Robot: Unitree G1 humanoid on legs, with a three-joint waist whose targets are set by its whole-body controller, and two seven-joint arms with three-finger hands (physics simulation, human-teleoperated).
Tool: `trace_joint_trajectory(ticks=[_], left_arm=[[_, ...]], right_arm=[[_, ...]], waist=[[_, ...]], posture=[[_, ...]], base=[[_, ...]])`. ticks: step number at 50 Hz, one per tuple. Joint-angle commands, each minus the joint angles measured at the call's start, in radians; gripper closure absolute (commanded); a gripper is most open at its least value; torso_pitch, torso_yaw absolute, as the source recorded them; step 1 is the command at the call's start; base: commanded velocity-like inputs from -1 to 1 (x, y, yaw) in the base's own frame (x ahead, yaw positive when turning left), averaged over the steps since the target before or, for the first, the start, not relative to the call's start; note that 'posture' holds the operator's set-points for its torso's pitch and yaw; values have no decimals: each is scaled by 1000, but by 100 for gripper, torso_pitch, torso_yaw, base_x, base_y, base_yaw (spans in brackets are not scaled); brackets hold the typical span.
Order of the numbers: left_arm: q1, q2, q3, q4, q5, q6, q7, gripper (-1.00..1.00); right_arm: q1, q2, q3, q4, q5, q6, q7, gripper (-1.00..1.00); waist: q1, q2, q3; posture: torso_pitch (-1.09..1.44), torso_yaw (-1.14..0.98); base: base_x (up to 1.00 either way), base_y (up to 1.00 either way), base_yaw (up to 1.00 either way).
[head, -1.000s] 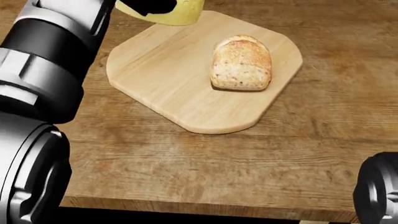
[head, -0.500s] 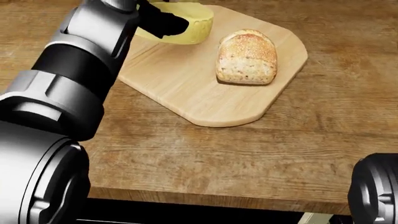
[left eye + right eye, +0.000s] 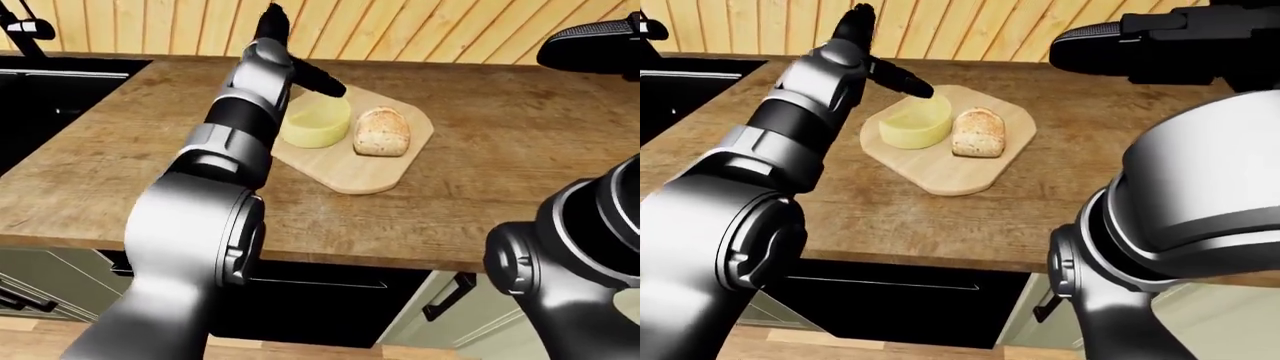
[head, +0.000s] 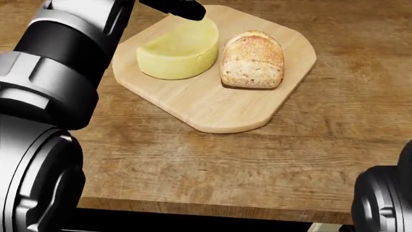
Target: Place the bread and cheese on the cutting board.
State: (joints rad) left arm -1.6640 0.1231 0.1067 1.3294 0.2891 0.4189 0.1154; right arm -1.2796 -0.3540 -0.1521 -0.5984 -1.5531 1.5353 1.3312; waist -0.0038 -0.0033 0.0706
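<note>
The left arm (image 3: 235,142) reaches from the near left up and away across the scene, its silver and black segments stacked one beyond the other; the left hand (image 3: 285,56) at its far end is spread, one black finger (image 3: 318,79) pointing right and another upward, gripping nothing. The right arm (image 3: 1180,202) bulks at the near right; the right hand (image 3: 1160,45) hangs dark at the far right, its fingers unclear.

Cheese (image 4: 177,50) left of bread (image 4: 252,60), on board (image 4: 212,108)
</note>
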Motion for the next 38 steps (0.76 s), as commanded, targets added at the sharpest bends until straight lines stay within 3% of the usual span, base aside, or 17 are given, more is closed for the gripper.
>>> trace_joint_trajectory(ticks=[1, 9, 20, 25, 31, 36, 38], left_arm=[[-69, 26, 1, -53, 0, -21, -1, -100], [-163, 101, -2, -75, -2, 0, -77, -100], [-142, 164, 9, -199, -61, -12, -129, -100], [-139, 213, 14, -324, -95, 54, -153, -100], [-67, 267, 29, -631, -149, 209, -182, -100], [118, 330, 61, -1157, -205, 510, -204, -100], [154, 364, 100, -1300, -234, 606, -206, -100]], right_arm=[[-25, -9, 4, -3, 26, -13, -31, -100], [-17, -17, 19, -9, 75, 8, -73, -100], [8, -3, 43, -15, 143, 3, -159, -100], [10, -20, 55, -17, 154, 19, -166, -100], [15, -19, 67, -19, 167, 23, -184, -100], [27, -14, 74, -18, 168, 11, -197, -100], [31, -7, 73, -18, 175, 4, -206, -100]], waist=[[0, -4, -36], [0, -2, -30], [-1, 3, -26], [-1, 4, -26], [-7, 10, -19], [-13, 19, -12], [-17, 23, -10]], posture=[[0, 0], [0, 0], [0, 0], [0, 0], [0, 0], [0, 0], [0, 0]], base=[[0, 0, 0], [0, 0, 0], [0, 0, 0], [0, 0, 0], [0, 0, 0], [0, 0, 0], [0, 0, 0]])
